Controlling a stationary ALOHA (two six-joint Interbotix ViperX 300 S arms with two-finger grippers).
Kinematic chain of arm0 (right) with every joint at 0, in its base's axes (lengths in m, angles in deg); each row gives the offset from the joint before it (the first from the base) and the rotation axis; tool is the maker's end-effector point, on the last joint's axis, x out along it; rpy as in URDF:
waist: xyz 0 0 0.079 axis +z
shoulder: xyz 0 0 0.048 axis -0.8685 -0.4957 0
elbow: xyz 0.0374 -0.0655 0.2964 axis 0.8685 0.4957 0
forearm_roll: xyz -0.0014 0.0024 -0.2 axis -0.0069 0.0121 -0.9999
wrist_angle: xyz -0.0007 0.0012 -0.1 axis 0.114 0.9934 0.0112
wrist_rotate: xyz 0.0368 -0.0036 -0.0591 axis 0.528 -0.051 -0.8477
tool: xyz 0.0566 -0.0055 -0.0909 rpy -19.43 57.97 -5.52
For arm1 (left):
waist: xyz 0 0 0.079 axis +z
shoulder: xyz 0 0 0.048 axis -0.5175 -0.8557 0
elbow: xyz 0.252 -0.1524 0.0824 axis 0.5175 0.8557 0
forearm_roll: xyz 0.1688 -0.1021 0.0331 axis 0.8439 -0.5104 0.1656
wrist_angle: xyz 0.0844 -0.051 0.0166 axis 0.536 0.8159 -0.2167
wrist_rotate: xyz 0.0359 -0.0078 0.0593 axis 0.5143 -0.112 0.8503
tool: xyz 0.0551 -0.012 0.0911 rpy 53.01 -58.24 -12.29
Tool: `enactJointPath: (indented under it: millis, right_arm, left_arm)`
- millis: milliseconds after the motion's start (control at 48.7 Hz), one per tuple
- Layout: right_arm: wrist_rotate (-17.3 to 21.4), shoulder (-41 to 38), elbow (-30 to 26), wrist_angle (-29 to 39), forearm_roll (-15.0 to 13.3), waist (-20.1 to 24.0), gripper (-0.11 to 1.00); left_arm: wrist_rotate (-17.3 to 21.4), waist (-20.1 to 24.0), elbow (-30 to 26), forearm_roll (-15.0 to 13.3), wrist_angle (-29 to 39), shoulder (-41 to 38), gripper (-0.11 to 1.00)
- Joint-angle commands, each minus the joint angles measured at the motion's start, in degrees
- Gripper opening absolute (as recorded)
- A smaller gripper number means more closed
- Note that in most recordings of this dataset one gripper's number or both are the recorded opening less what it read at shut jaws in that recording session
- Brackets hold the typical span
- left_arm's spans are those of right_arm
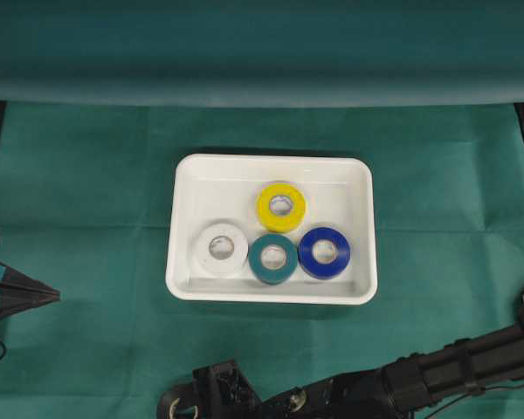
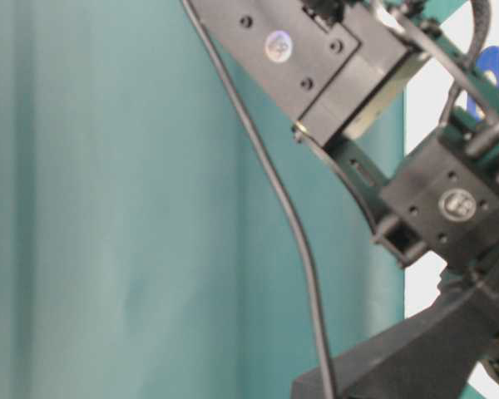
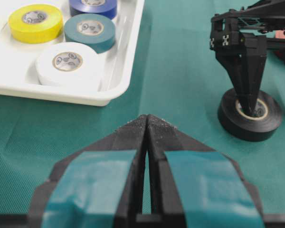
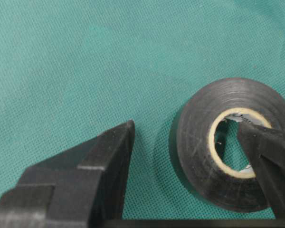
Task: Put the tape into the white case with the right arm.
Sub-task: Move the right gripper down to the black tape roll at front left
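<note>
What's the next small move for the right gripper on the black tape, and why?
Probably close the jaws. The right gripper stands open, one finger down in the core of the black tape and the other outside on the cloth, so the roll's wall sits between them. The roll still lies flat on the table, outside the white case.

Four tape rolls (image 1: 279, 236) inside the white case (image 1: 185, 188), mid-table: one toward the middle, three in a row along the near wall. A fifth tape roll (image 4: 232, 142) flat on the table cloth (image 1: 87, 175), outside the case, near its front edge. One finger (image 4: 268, 156) of the right gripper (image 4: 190, 142) in that roll's hole, the other finger left of it. Left gripper (image 3: 147, 126) at the table's left edge, well apart.
</note>
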Motion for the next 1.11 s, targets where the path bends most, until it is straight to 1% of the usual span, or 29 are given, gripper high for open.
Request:
enactJointPath:
  millis: [0, 123, 185, 226, 370, 431, 472, 616, 985, 1088]
  right_arm:
    - [0.09, 1.23, -1.23, 0.00, 0.18, 0.09, 0.62]
    - [0.09, 1.14, -1.32, 0.00, 0.18, 0.09, 0.62]
    - [0.09, 1.05, -1.32, 0.00, 0.18, 0.09, 0.60]
    - [0.18, 0.88, -1.32, 0.00, 0.18, 0.09, 0.57]
    - [0.26, 0.62, -1.23, 0.00, 0.18, 0.00, 0.20]
    - [0.26, 0.62, -1.23, 0.00, 0.18, 0.09, 0.12]
    - [0.26, 0.62, -1.32, 0.00, 0.18, 0.09, 0.11]
    - [0.09, 0.79, -1.41, 0.00, 0.18, 0.09, 0.03]
    - [0.00, 2.64, -0.97, 0.35, 0.18, 0.09, 0.03]
    - [-0.18, 3.43, -0.88, 1.49, -0.09, 0.09, 0.03]
  left_arm:
    - [0.00, 0.09, -0.62, 0.00, -0.26, -0.44, 0.00]
    - [0.00, 0.09, -0.62, 0.09, -0.26, -0.44, 0.00]
    - [0.00, 0.09, -0.62, 0.00, -0.26, -0.44, 0.00]
    - [0.00, 0.09, -0.62, 0.00, -0.26, -0.44, 0.00]
    - [0.00, 0.09, -0.62, 0.09, -0.35, -0.44, 0.00]
    - [0.00, 0.09, -0.62, 0.00, -0.35, -0.44, 0.00]
    - [0.00, 0.09, -0.62, 0.09, -0.35, -0.44, 0.00]
    - [0.00, 0.09, -0.62, 0.09, -0.35, -0.44, 0.00]
    - [0.00, 0.09, -0.62, 0.09, -0.35, -0.44, 0.00]
    - [0.00, 0.09, -0.62, 0.09, -0.26, -0.44, 0.00]
